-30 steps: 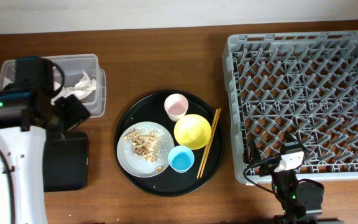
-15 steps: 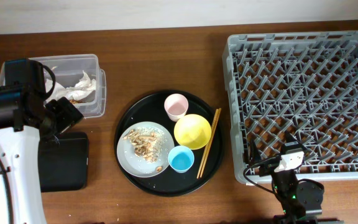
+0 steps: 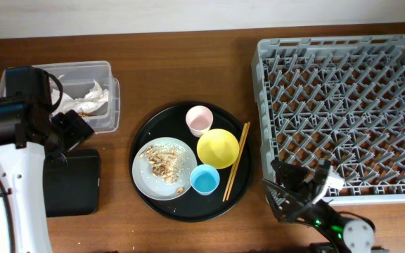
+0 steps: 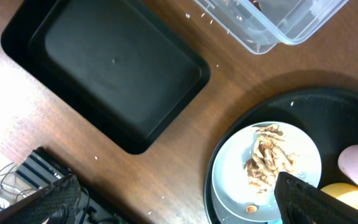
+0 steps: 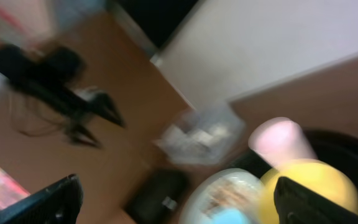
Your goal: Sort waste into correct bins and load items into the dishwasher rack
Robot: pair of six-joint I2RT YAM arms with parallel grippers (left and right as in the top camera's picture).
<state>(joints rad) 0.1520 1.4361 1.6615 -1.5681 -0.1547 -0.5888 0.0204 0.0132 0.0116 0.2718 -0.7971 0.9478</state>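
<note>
Wooden desk [image 3: 188,63] under everything. On its right side: grey rack [image 3: 343,105], pegs upright. At desk centre: round black tray [image 3: 187,207], carrying all the dishes. Far left, toward the near edge: black bin [image 3: 72,184], partly hidden under the white left arm in overhead, seen mostly from left wrist. Just behind it: clear tub [image 3: 112,105].

Left end effector [image 3: 76,130] hovering over the gap between tub and black bin, released, grasping nothing, with fingers [image 4: 55,199] spread wide at the lower corners of the left wrist view. Right end effector [image 3: 299,195] at rack's near-left corner, tipped up and facing across the tray toward the tub. Also released, fingers far apart, nothing between them. Right wrist view blurred.

On tray, front left: grey-white plate [image 3: 146,184]. Just right of it: yellow bowl [image 3: 218,149], upright. Along tray's right side: chopsticks [image 3: 235,161], paired side by side, just beside bowl. Back of tray: pink cup [image 3: 199,120], upright, just behind bowl. Front of tray: blue cup [image 3: 204,180], upright, just beside plate, in front of bowl.

Inside tub: crumpled white napkin [image 3: 93,95]. Heaped mid-plate: beige scraps [image 3: 162,160]. On plate's front rim: one small brown bit [image 3: 180,190], wrapper or scrap, cannot tell.
</note>
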